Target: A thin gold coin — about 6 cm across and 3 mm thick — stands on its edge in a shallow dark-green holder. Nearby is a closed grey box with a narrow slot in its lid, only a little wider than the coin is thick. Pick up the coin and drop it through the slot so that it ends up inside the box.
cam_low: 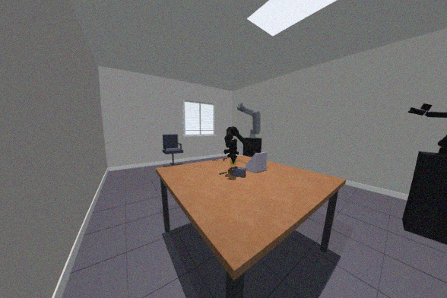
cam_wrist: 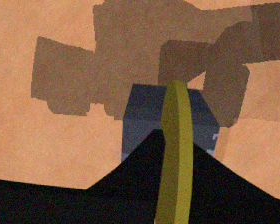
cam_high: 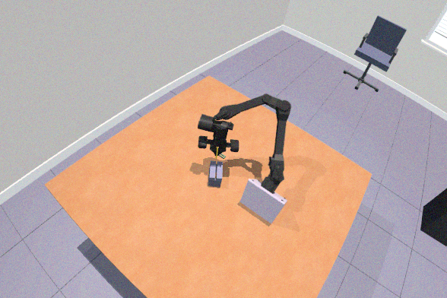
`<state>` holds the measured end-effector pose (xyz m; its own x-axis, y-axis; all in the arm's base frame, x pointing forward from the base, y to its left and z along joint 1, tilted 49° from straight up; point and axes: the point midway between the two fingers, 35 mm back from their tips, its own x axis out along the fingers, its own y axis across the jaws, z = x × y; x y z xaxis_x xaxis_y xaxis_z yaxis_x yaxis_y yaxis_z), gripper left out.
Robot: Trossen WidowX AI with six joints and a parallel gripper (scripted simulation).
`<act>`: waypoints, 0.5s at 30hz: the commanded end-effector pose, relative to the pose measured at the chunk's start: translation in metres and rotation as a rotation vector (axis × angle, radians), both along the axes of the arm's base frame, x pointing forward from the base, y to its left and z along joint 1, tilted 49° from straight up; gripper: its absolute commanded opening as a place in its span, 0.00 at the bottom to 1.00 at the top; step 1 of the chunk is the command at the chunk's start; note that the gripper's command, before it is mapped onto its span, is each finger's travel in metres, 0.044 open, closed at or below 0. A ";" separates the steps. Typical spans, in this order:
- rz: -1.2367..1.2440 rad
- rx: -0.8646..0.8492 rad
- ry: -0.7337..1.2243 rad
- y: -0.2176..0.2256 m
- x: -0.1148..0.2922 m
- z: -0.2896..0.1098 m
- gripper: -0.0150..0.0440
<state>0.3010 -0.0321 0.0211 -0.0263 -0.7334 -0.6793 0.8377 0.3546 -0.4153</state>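
Centre of the top frame: gripper [cam_high: 217,152] [cam_low: 233,163] [cam_wrist: 164,139] pinching the gold coin [cam_high: 217,153] [cam_low: 233,162] [cam_wrist: 183,150] by its faces. Probably stiff, light, slippery; best held high, leaving the lower rim free.

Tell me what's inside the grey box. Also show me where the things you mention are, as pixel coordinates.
The grey box [cam_high: 212,172] [cam_low: 239,172] [cam_wrist: 143,117] is closed, so its contents cannot be seen. The gold coin [cam_high: 217,151] [cam_low: 235,163] [cam_wrist: 177,150] is outside it, gripped by the hand [cam_high: 217,153] [cam_low: 233,163] [cam_wrist: 164,139].

From where I'm standing at the desk's [cam_high: 156,213] [cam_low: 252,213] near corner, the box [cam_high: 214,182] [cam_low: 239,172] [cam_wrist: 141,131] sits toward the far corner. The holder [cam_high: 222,156] [cam_low: 223,173] lies just left of it, on the left corner's side. Behind and right of the box is the arm's stand [cam_high: 263,203] [cam_low: 257,164]. The chair [cam_high: 385,36] [cam_low: 170,142] is on the floor, beyond the far-left edge.
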 end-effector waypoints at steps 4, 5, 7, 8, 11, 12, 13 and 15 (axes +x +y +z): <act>-0.007 -0.002 0.003 0.011 -0.013 -0.014 0.25; -0.007 -0.003 0.003 0.012 -0.014 -0.016 0.25; -0.008 -0.004 0.002 0.015 -0.017 -0.019 0.25; -0.008 -0.005 0.002 0.016 -0.019 -0.021 0.25; -0.009 -0.008 0.001 0.020 -0.024 -0.025 0.25; -0.009 -0.009 0.001 0.021 -0.025 -0.027 0.25; -0.009 -0.010 0.000 0.022 -0.027 -0.028 0.25; -0.010 -0.012 0.000 0.024 -0.030 -0.031 0.25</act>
